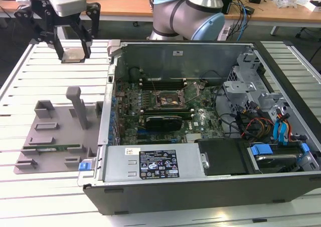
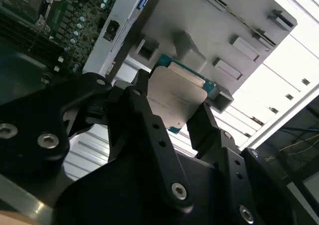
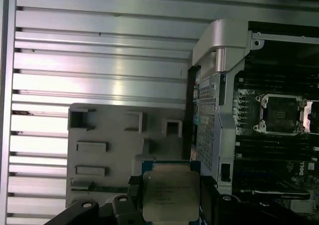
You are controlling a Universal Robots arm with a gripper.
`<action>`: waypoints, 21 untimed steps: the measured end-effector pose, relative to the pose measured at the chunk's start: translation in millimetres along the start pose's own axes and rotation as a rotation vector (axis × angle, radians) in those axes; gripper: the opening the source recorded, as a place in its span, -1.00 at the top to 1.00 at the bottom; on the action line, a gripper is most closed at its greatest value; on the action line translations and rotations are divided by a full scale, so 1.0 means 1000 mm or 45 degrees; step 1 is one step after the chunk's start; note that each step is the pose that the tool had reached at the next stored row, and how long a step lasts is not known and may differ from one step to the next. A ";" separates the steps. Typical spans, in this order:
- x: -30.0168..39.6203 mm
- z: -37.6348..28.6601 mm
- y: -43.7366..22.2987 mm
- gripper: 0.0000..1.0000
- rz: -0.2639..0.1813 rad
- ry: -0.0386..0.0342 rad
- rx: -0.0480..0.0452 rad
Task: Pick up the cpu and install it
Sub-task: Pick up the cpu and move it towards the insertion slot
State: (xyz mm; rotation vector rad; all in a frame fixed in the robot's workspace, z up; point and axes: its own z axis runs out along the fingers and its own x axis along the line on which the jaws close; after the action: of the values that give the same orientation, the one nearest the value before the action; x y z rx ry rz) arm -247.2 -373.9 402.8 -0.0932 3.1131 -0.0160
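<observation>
The cpu (image 1: 73, 53), a flat square chip with a silver-grey top, hangs in the air at the exterior view's upper left, above the slatted table. My gripper (image 1: 73, 51) is shut on it, one black finger on each side. In both wrist views the cpu (image 2: 175, 96) (image 3: 169, 195) shows its metal top and thin green edge between the fingers (image 2: 144, 103) (image 3: 133, 197). The open black socket (image 1: 168, 100) (image 3: 280, 114) lies on the motherboard inside the case, well to the exterior view's right of the gripper.
A grey fixture tray (image 1: 55, 131) (image 3: 109, 150) with posts and slots lies on the table below the gripper, holding a green memory stick (image 1: 55, 147). The open computer case (image 1: 150, 164) sits on the exterior view's right, its raised wall (image 1: 111, 76) between tray and motherboard.
</observation>
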 end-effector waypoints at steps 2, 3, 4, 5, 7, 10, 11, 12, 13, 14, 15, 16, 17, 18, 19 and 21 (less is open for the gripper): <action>-0.0041 0.0001 -0.0002 -0.10 0.000 0.0000 0.000; -0.0056 0.0002 -0.0003 -0.10 0.000 0.0000 0.000; -0.0071 0.0002 -0.0004 -0.10 0.000 0.0001 0.000; -0.0088 0.0002 -0.0005 -0.10 0.000 0.0001 0.000; -0.0198 0.0006 -0.0012 -0.10 0.000 0.0000 0.001; -0.0282 0.0008 -0.0016 -0.10 0.000 0.0002 0.002; -0.0294 0.0008 -0.0017 -0.10 0.000 0.0001 0.002; -0.0306 0.0009 -0.0018 -0.10 0.000 0.0001 0.002; -0.0343 0.0010 -0.0020 -0.10 0.000 0.0001 0.003; -0.0384 0.0011 -0.0023 -0.10 0.000 0.0001 0.003; -0.0398 0.0011 -0.0023 -0.10 0.000 0.0003 0.003; -0.0410 0.0011 -0.0024 -0.10 0.000 0.0003 0.004; -0.0432 0.0012 -0.0025 -0.10 0.000 0.0002 0.004; -0.0450 0.0012 -0.0026 -0.10 0.000 0.0003 0.004; -0.0478 0.0014 -0.0028 -0.10 0.000 0.0003 0.005; -0.0531 0.0015 -0.0031 -0.10 0.000 0.0003 0.005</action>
State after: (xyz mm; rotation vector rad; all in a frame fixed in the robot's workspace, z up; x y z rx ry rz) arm -194.0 -373.9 402.8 -0.0933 3.1132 -0.0226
